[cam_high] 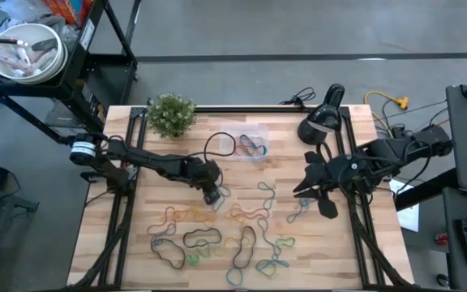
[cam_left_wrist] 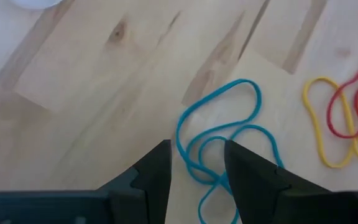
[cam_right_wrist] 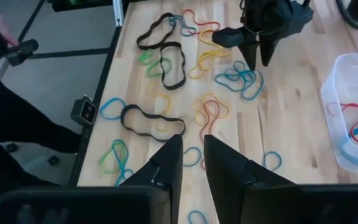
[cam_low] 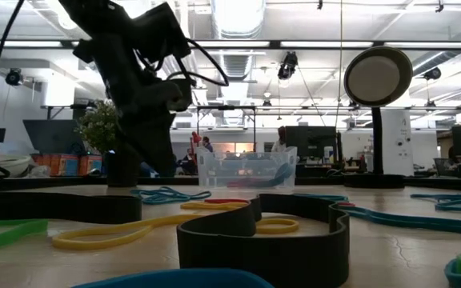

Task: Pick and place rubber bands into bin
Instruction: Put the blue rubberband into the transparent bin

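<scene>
Hovering left pincer (cam_high: 214, 197) fingers apart over blue rubber band (cam_left_wrist: 219, 146), tabletop (cam_high: 355, 235) centre | right pincer (cam_high: 305, 185) 3 o'clock, narrowly apart, empty | bin (cam_high: 247, 148) 12 o'clock | no readable writing

Count on the bench (cam_high: 136, 134): one bin, one plant, one lamp, two arms, many rubber bands.
One clear bin (cam_high: 250, 148) holds at least two bands, red and blue. One small plant (cam_high: 171, 114) and one black lamp (cam_high: 323, 122) stand near it. At least three black rubber bands (cam_high: 203, 238) lie loose among blue, yellow, red and green loops too tangled to count; one blue band (cam_left_wrist: 219, 140) lies between the left fingers (cam_left_wrist: 154, 174).
</scene>
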{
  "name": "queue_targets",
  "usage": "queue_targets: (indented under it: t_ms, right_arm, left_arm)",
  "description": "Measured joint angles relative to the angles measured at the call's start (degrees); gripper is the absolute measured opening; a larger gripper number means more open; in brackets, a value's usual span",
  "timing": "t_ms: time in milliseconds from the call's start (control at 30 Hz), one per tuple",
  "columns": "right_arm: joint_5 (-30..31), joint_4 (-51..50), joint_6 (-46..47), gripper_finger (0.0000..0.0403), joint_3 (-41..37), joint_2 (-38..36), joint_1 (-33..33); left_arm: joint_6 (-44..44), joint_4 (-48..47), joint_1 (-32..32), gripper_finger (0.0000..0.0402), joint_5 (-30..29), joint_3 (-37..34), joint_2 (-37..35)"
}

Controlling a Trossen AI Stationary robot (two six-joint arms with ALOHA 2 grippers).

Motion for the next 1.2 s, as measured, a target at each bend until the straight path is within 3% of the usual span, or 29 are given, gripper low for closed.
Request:
queue_targets:
  t_ms: [1200]
  right_arm:
    - [1.55, -0.04, -1.60, 0.0058, -0.09, 1.39, -0.03]
  left_arm:
    - [-2.03, 3.36, 0.49, 0.0132, -2.69, 0.02, 2.87]
